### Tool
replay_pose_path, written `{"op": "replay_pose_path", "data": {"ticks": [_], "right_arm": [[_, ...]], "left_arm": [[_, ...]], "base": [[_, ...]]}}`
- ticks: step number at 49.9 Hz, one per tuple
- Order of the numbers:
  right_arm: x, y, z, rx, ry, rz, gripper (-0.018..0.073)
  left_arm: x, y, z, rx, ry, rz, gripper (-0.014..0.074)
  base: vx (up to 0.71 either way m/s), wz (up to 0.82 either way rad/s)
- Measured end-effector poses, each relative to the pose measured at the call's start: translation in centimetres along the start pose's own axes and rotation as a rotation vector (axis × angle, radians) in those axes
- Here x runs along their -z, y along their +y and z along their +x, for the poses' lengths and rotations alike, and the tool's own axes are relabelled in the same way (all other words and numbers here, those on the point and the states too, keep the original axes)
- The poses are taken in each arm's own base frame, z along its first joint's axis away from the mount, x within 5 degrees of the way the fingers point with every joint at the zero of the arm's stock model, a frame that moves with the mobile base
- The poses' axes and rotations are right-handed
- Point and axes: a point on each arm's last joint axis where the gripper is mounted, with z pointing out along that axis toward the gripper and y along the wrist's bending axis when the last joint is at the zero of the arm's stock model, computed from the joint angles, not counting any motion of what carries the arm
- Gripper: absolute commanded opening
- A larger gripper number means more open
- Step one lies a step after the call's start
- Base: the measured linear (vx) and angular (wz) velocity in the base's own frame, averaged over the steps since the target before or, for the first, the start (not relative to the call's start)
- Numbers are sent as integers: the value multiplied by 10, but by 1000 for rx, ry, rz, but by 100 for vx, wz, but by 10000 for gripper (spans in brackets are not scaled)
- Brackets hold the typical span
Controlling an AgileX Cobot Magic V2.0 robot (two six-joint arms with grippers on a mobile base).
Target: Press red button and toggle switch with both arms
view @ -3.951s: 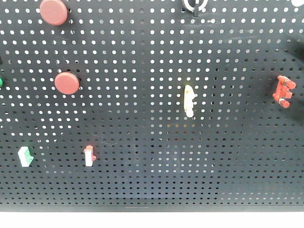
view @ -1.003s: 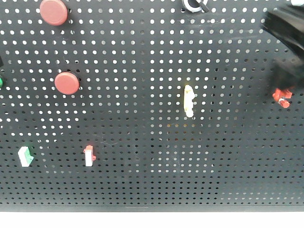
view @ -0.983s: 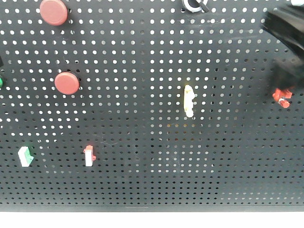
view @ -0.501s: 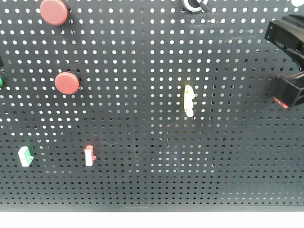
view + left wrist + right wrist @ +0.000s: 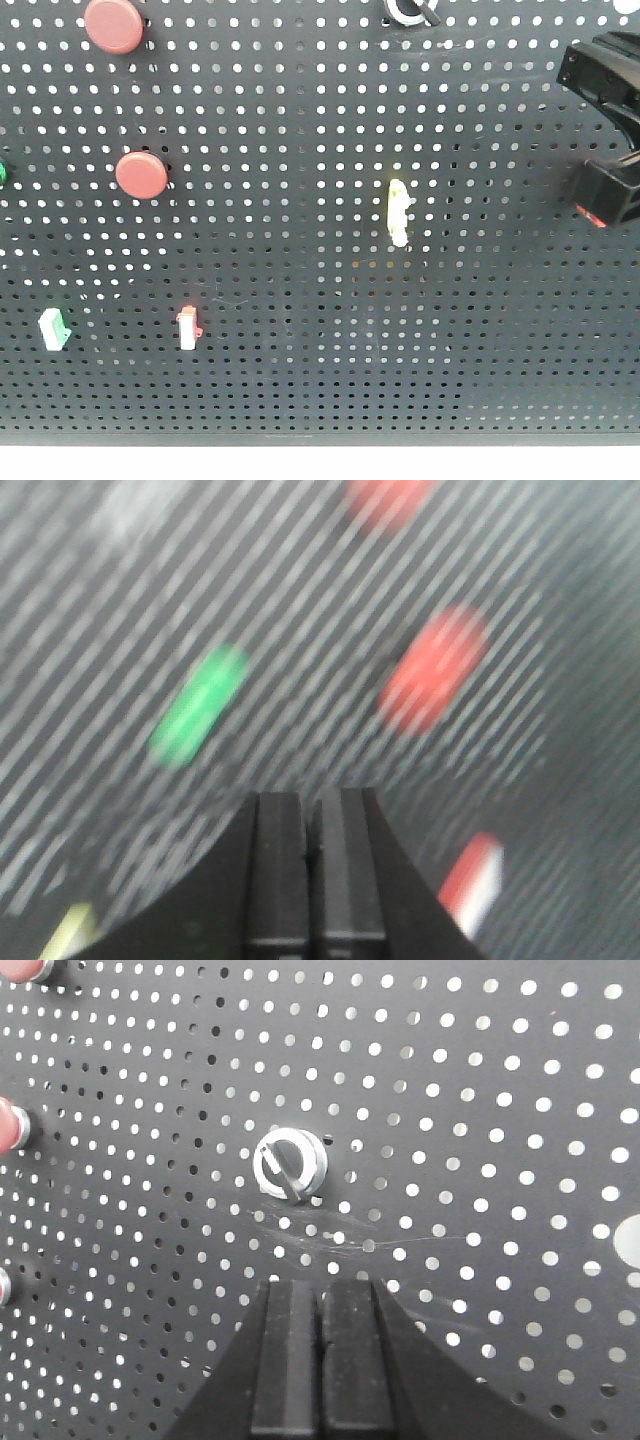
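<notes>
Black pegboard (image 5: pixel 320 330) fills the front view. Right claw (image 5: pixel 320 1305) has its jaws pressed together w/ nothing held, just below the silver toggle switch (image 5: pixel 290 1163) near the board's top edge. Left claw (image 5: pixel 310 820) likewise closed and empty; its cam is blurred, w/ a red button (image 5: pixel 433 682) up-right of the tips. Two red buttons (image 5: pixel 143 174) sit upper left on the board.

The pegboard (image 5: pixel 300 380) looks like matt black perforated sheet with fine pale scratches, the toggle switch (image 5: pixel 289 1168) is shiny bare metal, the red button (image 5: pixel 142 174) is smooth, slightly glossy plastic, and the right gripper (image 5: pixel 320 1305) is matt black plastic.
</notes>
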Motion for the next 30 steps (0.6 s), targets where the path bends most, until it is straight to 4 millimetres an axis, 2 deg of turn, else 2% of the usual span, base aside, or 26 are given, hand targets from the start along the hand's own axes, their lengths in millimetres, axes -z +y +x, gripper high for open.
{"op": "replay_pose_path", "data": {"ticks": [9,17,22,30], "right_arm": [[0,0,0,0,0,0,0],[0,0,0,0,0,0,0],[0,0,0,0,0,0,0],[0,0,0,0,0,0,0]], "left_arm": [[44,6,71,-16,49,-146,2],[68,2,120,-13,38,-191,2],[71,1,143,-9,68,-192,2],[72,0,154,1,158,-186,2]], "base": [[0,0],[0,0],[0,0],[0,0]]}}
